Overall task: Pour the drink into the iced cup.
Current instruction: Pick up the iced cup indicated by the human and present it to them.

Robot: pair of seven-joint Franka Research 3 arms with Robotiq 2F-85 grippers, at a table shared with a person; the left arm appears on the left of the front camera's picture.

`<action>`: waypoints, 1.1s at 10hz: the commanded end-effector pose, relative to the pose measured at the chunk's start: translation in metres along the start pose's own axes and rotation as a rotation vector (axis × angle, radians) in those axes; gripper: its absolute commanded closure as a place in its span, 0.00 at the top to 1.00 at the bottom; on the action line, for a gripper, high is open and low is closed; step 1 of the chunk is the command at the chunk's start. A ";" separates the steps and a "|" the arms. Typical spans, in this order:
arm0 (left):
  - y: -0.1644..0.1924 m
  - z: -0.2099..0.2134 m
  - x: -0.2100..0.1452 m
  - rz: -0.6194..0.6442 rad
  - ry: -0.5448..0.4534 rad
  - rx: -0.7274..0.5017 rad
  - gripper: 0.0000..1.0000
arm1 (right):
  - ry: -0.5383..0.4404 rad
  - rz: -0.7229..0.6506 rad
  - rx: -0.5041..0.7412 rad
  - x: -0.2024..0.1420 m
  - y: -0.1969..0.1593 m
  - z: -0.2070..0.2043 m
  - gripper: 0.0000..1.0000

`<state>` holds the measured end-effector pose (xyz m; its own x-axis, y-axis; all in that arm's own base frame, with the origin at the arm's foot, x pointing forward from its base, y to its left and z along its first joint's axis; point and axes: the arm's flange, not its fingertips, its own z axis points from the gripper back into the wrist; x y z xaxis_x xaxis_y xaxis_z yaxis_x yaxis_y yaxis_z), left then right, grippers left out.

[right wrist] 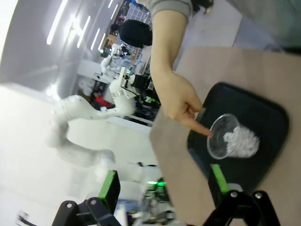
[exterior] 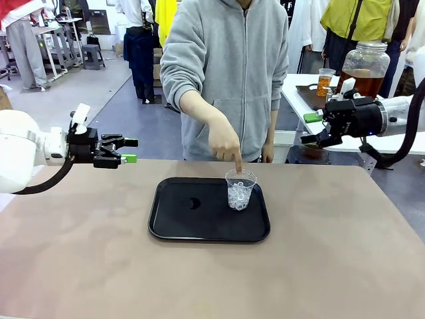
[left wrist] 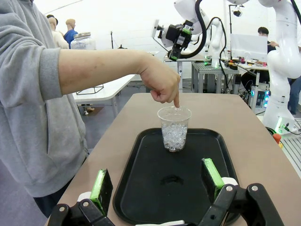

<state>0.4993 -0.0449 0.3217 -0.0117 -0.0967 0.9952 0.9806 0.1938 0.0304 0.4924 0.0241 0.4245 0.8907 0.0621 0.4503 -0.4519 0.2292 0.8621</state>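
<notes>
Clear iced cup, seemingly plastic, black tray

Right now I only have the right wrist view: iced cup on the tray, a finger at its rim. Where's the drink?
Observer: In the glass jar on a white side table beyond the main table's far right corner. The drink fills its lower part.
Operator: My gripper relative to it?
Observer: In the front view, the right gripper hangs open in the air, lower than the jar and on its tray-ward side. I can't judge the depth between them.
Operator: Left side?
Observer: The left gripper is open, hovering left of the tray, fingers aimed toward it and holding nothing.
</notes>
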 end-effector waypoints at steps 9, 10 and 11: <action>0.001 0.000 0.002 0.002 -0.003 -0.004 1.00 | -0.007 0.328 -0.016 -0.006 -0.006 -0.002 1.00; 0.001 0.000 0.002 0.002 -0.003 -0.004 1.00 | -0.025 0.403 -0.059 0.003 -0.007 -0.012 1.00; 0.001 0.000 0.002 0.002 -0.003 -0.004 1.00 | -0.014 0.540 -0.069 0.008 -0.017 -0.021 1.00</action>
<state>0.4993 -0.0449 0.3217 -0.0118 -0.0967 0.9952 0.9806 0.1937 0.0304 0.4963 0.0311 0.4160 0.6374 0.1551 0.7548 -0.7665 0.2279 0.6004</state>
